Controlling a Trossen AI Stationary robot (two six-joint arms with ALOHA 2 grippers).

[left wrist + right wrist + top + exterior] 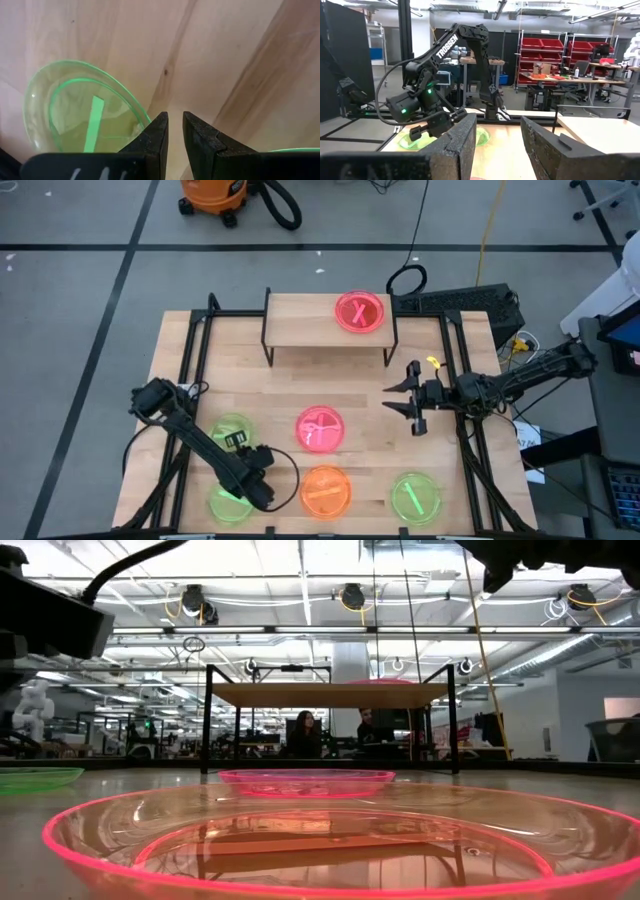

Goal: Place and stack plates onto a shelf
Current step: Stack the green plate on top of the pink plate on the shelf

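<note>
The light-wood shelf [310,320] [330,695] stands at the table's far middle, and a pink plate [360,312] lies flat on its right part. Five plates lie flat on the tabletop: two green [232,430] [228,502] at the left, one pink [320,429] [305,778] in the middle, one orange [325,490] at the near middle and one green [415,497] at the near right. My left gripper [260,485] [175,130] points down over bare wood beside a green plate [75,115], its fingers a narrow gap apart with nothing between them. My right gripper [408,395] [495,145] hangs open above the table's right side.
Black frame rails [195,350] run along the table's left and right sides. Bare wood lies between the shelf and the row of plates. A dark keyboard-like object [455,302] sits beyond the table's far right corner. People [305,735] sit in the room behind the shelf.
</note>
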